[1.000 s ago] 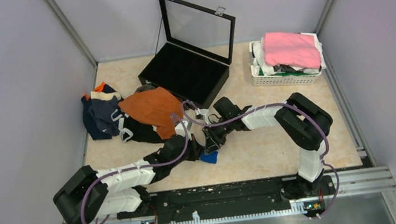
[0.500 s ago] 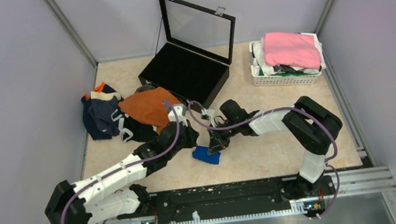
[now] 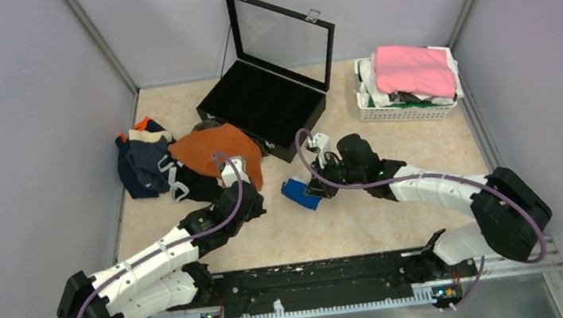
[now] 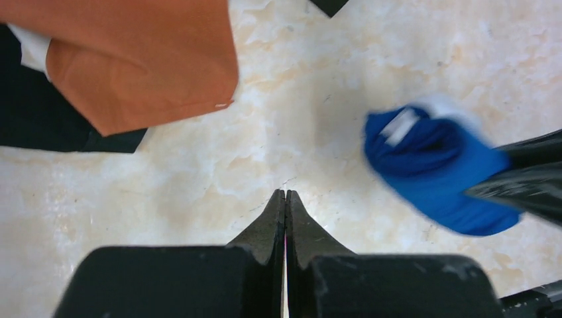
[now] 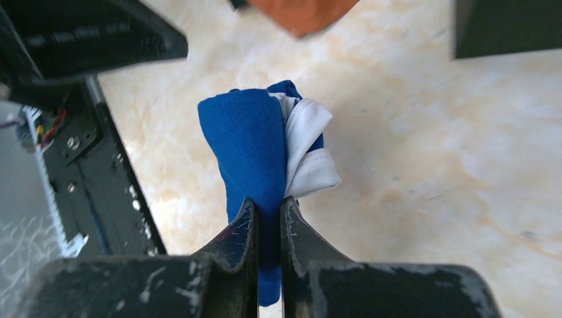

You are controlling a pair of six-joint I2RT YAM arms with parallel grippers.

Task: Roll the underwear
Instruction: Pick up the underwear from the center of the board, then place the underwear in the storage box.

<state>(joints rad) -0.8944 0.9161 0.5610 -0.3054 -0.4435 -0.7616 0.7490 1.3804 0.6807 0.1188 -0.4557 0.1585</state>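
Observation:
My right gripper (image 5: 269, 207) is shut on the rolled royal blue underwear (image 5: 255, 149) with white trim, and holds it above the table; it shows in the top view (image 3: 299, 192) in front of the black case. My left gripper (image 4: 285, 195) is shut and empty, over bare table left of the blue roll (image 4: 434, 169). A pile of underwear lies at the left: rust-orange (image 3: 215, 150) on top, black (image 3: 197, 186) beneath, navy (image 3: 143, 163) farther left. The rust-orange piece also shows in the left wrist view (image 4: 142, 59).
An open black case (image 3: 260, 101) with a raised glass lid stands at the back centre. A white basket (image 3: 405, 109) with a pink folded cloth (image 3: 414, 69) and white items sits at the back right. Walls enclose the table on three sides.
My right gripper has lifted the blue roll and carried it back and right, toward the case. My left gripper has drawn back to the left, still shut.

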